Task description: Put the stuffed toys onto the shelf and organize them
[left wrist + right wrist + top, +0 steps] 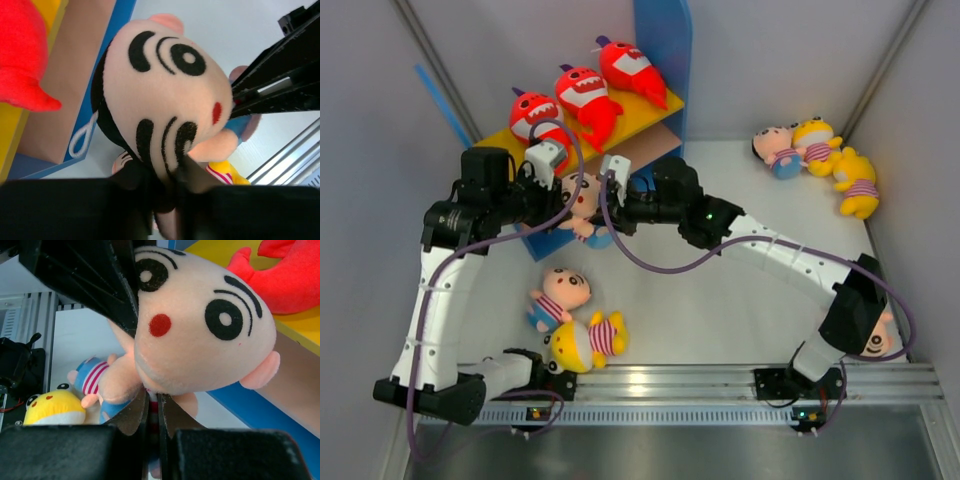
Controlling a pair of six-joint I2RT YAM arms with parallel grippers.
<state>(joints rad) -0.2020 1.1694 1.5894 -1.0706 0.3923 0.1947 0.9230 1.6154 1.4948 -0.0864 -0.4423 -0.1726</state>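
Overhead view of a white table [720, 300] between grey walls.

At the left, the left arm [440, 300] reaches up to the shelf [665, 55]. The shelf's top board [645, 108] carries three sharks [585, 98] in a row. Both arms cover most of the lower board.

Just in front of the shelf is a doll [584, 198] with a pink face, caught between the two grippers. Whether it touches the shelf cannot be told.

The left gripper [162, 182] is partly closed, its fingers pinching a thin edge of the doll's head. In its own camera the fingers are dark and blurred, so how deep they bite is unclear.

The right gripper [154, 412] is almost fully closed on a thin part of the doll below the head. Whether that part is a leg or cloth is hard to make out.

Nearer the arm bases, a pink doll [558, 295] and a yellow doll [588, 340] lie touching on the table.

The right arm [780, 255] stretches across from the lower right. Far right, by the wall, a trio [815, 135] of one pink and two yellow dolls huddles well apart from the shelf.

Beside the right arm's elbow a pale face [882, 342] peeks out, the rest of it hidden.
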